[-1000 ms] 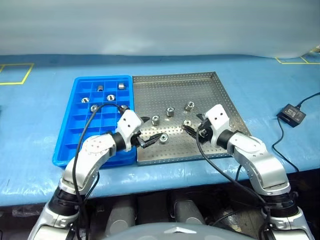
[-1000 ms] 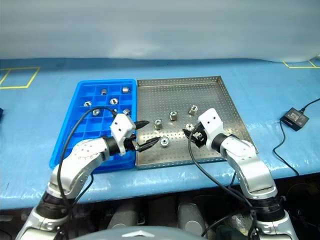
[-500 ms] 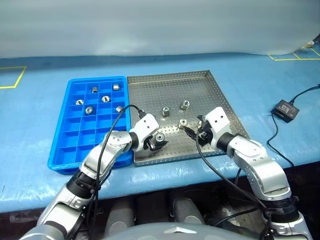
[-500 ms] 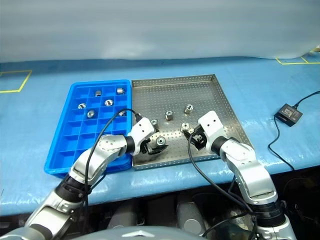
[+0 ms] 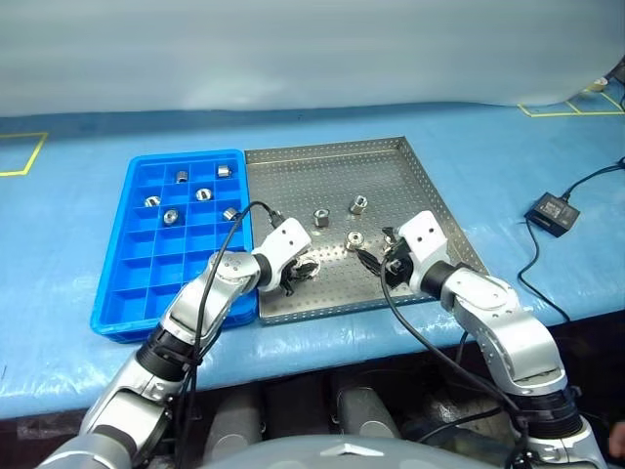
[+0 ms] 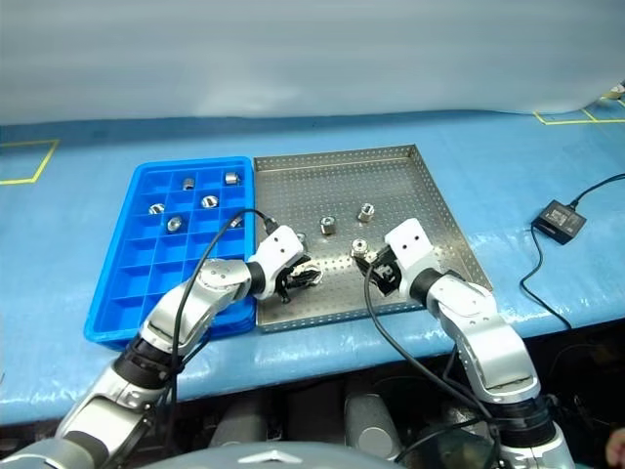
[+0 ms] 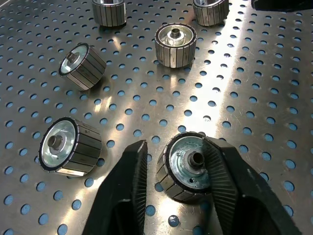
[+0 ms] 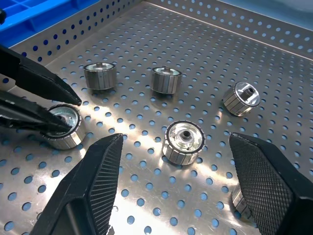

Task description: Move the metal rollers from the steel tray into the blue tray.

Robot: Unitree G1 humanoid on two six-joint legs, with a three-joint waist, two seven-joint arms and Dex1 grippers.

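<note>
**Left fingers close in on a roller at the steel tray's near edge**

Nearest, by the near rim of the steel tray [image 5: 441, 210], the left gripper [image 7: 171, 183] is closing its fingers [image 7: 126, 183] on a metal roller [image 7: 185, 166], apparently to carry it across. Just beside it, the right gripper [image 8: 180, 188] hovers over another roller [image 8: 183, 142], fingers spread wide and holding nothing. Farther in, loose rollers [image 5: 320, 218] await. Beside the steel tray, the blue tray [image 5: 132, 293] holds several at its far end.

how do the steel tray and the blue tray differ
The steel tray is silvery metal with a perforated open floor; the blue tray is plastic, split into small square compartments. The steel tray is wider, the blue tray narrower. Both hold metal rollers and sit side by side.
</note>
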